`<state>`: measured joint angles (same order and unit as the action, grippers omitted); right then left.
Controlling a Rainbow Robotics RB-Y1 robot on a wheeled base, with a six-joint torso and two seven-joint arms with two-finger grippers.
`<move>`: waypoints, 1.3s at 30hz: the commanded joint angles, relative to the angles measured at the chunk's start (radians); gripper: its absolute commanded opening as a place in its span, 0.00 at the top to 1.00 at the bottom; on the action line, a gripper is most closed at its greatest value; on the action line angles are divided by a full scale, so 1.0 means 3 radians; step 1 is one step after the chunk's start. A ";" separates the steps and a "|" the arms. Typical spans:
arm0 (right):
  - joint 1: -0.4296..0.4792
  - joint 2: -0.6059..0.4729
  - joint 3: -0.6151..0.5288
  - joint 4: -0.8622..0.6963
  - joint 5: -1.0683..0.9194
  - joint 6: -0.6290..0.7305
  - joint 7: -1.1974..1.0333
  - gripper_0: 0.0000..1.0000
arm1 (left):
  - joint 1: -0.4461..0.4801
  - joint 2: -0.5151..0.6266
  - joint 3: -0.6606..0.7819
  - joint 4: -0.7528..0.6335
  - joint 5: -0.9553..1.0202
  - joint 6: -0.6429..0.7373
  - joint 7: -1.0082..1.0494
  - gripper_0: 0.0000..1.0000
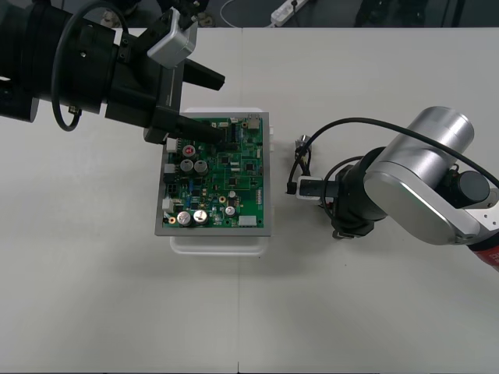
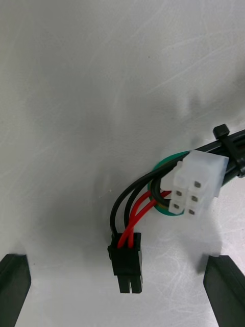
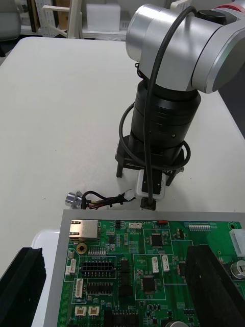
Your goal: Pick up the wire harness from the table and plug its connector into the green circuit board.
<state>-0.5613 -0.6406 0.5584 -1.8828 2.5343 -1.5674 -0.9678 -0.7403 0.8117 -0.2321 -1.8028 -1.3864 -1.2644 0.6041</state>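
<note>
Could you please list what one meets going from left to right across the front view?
Green circuit board → wire harness → right end effector. The left end effector overlaps the board, so I leave it out.

A plain, pale counter [image 1: 93, 273] spreads under even light, a thin seam [image 1: 238, 343] crossing it from far edge to near edge. Beyond the far edge lies dark floor [image 1: 374, 12], where a white power strip [image 1: 290, 9] and a looped white cable [image 1: 234, 11] rest.

Robotics lab: circuit board [image 1: 216, 175] on table [image 1: 93, 273]
</note>
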 commanded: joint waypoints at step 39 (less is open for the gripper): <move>-0.0088 -0.0084 0.0051 -0.0024 -0.0031 -0.0011 -0.0123 1.00 | -0.0160 -0.0047 -0.0034 -0.0096 -0.0011 0.0160 0.0180 0.22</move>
<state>-0.5614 -0.6426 0.5586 -1.8819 2.5242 -1.5674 -0.9678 -0.7404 0.8117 -0.2321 -1.8028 -1.3864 -1.2641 0.6041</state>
